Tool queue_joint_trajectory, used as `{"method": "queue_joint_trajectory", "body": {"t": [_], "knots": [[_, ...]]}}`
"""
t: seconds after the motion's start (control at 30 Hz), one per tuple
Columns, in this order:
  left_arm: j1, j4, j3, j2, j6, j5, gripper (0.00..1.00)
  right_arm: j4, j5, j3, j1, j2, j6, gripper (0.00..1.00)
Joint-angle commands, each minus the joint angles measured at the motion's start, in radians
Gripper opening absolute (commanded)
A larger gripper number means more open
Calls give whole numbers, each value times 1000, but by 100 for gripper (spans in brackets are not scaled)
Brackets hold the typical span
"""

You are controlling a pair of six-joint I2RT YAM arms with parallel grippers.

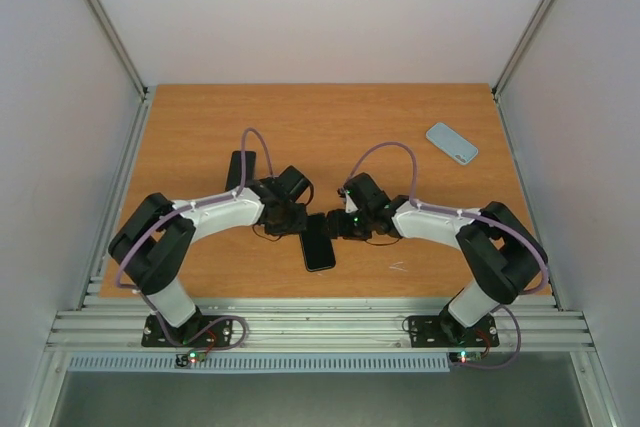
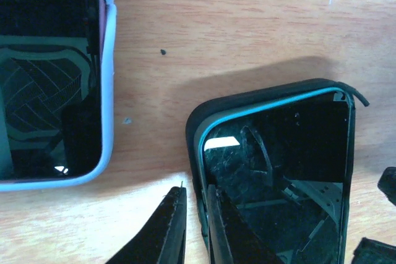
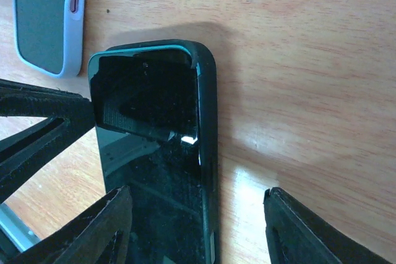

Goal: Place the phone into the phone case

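Observation:
A black phone lies at the table's middle front, sitting in a black phone case with a teal inner rim. In the left wrist view the phone's dark screen fills the case, and the case's top right corner stands off it. My left gripper is nearly closed, pinching the case's left wall, one finger outside and one on the screen side. My right gripper is open, straddling the phone's right edge, one finger over the screen and the other above bare table.
A second dark device in a light blue rim lies just behind the left gripper; it also shows in the left wrist view and the right wrist view. A light blue case lies at the back right. Walls enclose the table.

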Motion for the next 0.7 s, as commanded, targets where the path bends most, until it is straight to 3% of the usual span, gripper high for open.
{"method": "queue_joint_trajectory", "body": {"t": [0.0,0.27,0.67], "knots": [[6,48,36,36,23,23,12,21,-21,30,-6,32,-17,60],[6,-41,68,105,35,-13,1,34,-37,22,-5,71,-14,59],[-71,-119,63,227,32,-92,0,64,-62,13,-5,97,6,58]]}}
